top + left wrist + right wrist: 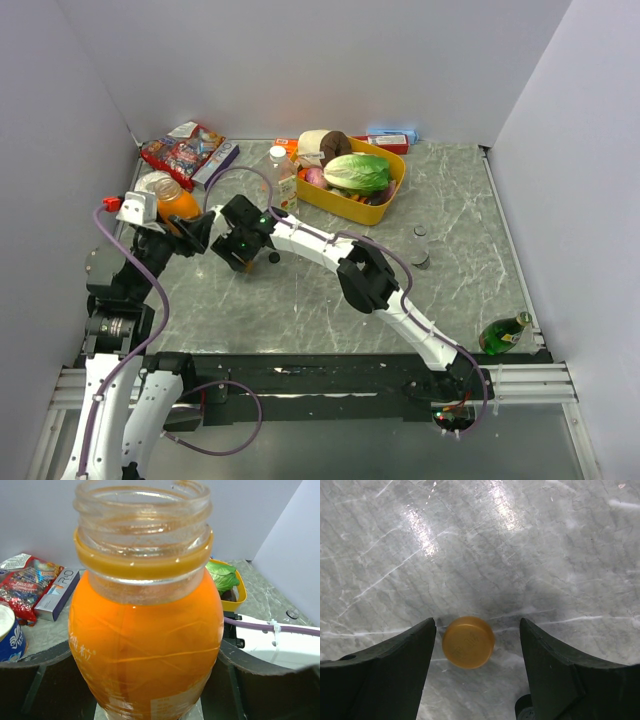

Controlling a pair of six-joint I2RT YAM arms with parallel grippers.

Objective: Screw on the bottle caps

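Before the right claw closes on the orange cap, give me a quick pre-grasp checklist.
1. Right claw open: ok.
2. Orange cap inside the gap: ok, but it sits off-centre.
3. Cap lying flat on the marble table, closed side up: ok.
4. Left claw gripping the orange drink bottle: ok.
5. Bottle neck uncapped, threads bare: ok.
6. Bottle upright for capping: cannot tell; it looks tilted in the top view.

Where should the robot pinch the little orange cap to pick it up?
Pinch the cap across its round side wall, coming straight down. It lies flat on the table, so only the rim offers two opposite sides, and the right gripper hangs open either side of it.
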